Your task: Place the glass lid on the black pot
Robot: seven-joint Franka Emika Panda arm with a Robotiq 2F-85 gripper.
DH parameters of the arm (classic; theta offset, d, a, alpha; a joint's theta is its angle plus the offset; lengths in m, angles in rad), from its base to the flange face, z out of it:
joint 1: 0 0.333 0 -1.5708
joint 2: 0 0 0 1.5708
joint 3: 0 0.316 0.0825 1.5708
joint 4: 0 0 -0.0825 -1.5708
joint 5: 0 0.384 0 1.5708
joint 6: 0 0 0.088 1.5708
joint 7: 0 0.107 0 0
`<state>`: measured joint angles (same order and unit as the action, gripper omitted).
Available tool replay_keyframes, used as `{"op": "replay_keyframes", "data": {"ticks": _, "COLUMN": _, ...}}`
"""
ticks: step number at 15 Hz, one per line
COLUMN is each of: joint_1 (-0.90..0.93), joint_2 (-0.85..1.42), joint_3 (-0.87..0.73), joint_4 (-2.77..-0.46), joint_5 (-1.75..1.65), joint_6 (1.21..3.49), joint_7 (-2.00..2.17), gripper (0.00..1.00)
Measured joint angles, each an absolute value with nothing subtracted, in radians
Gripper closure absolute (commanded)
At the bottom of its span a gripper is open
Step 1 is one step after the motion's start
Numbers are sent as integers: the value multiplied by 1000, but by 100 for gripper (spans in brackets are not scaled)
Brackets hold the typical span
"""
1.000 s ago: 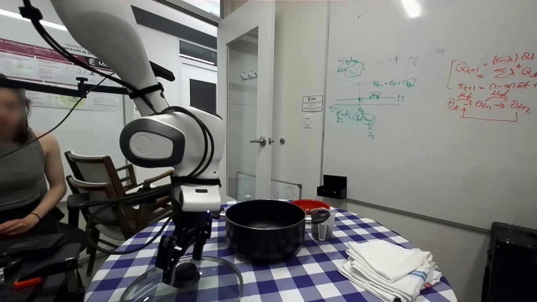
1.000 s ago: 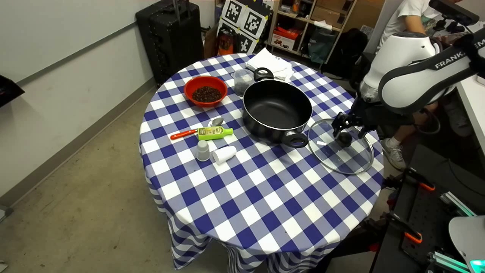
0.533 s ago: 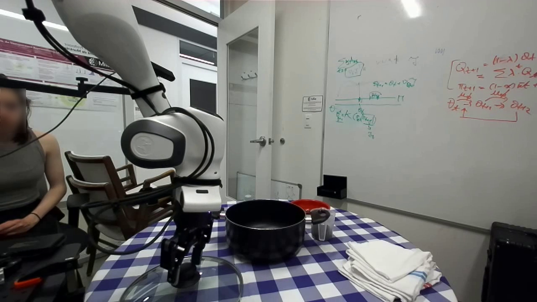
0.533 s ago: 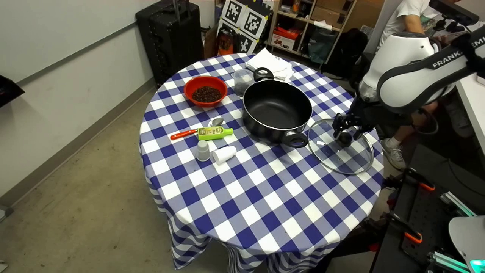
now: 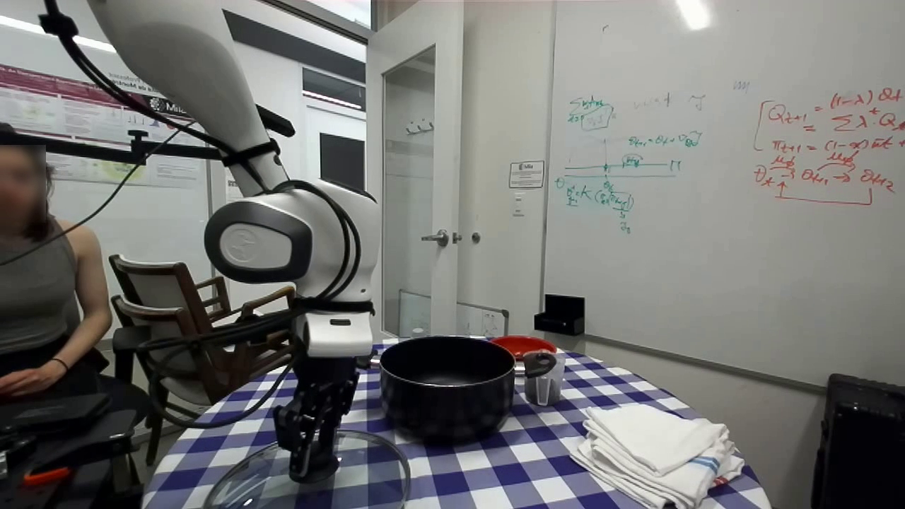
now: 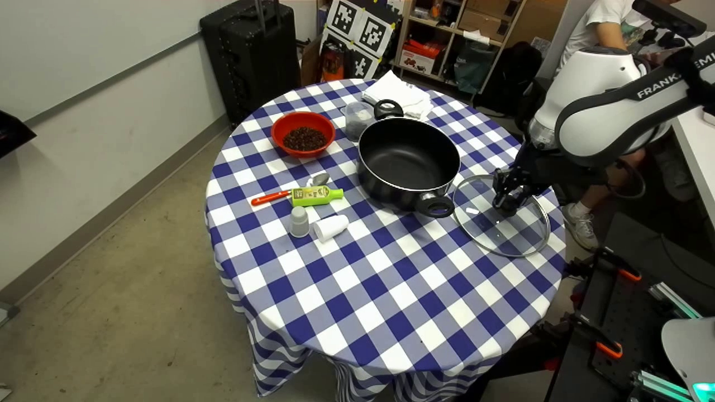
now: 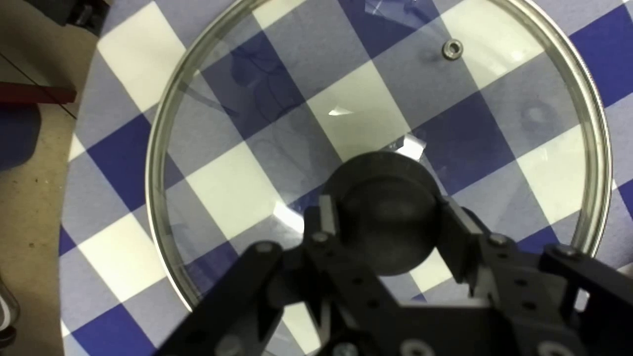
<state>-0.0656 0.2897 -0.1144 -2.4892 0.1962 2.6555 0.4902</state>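
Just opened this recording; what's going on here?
A robot arm is handling the glass lid: its gripper is closed on the lid's dark knob from both sides. The lid appears to rest on the checked tablecloth, beside the black pot, which stands uncovered. So the lid looks gripped, but it is not yet on the pot.

We are in a robot lab: we see a Franka robot arm (image 6: 595, 95), a whiteboard (image 5: 707, 254) with red and green math (image 5: 824, 148), a poster (image 5: 71, 109), and a board of square codes (image 6: 358, 28).
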Motion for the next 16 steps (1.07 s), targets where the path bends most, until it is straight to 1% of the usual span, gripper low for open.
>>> {"op": "replay_keyframes", "data": {"ticks": 3, "joint_1": -65, "joint_2": 276, "joint_3": -122, "joint_4": -2510, "joint_5": 196, "joint_6": 2656, "joint_7": 493, "gripper": 75}}
{"op": "replay_keyframes", "data": {"ticks": 6, "joint_1": -63, "joint_2": 210, "joint_3": -159, "joint_4": -2565, "joint_5": 161, "joint_6": 2655, "joint_7": 499, "gripper": 75}}
{"op": "replay_keyframes", "data": {"ticks": 10, "joint_1": -59, "joint_2": 25, "joint_3": -229, "joint_4": -2623, "joint_5": -110, "joint_6": 2618, "joint_7": 623, "gripper": 75}}
{"op": "replay_keyframes", "data": {"ticks": 13, "joint_1": -84, "joint_2": -115, "joint_3": -202, "joint_4": -2590, "joint_5": -272, "joint_6": 2504, "joint_7": 676, "gripper": 75}}
{"op": "replay_keyframes", "data": {"ticks": 16, "joint_1": -91, "joint_2": -200, "joint_3": -121, "joint_4": -2491, "joint_5": -289, "joint_6": 2369, "joint_7": 618, "gripper": 75}}
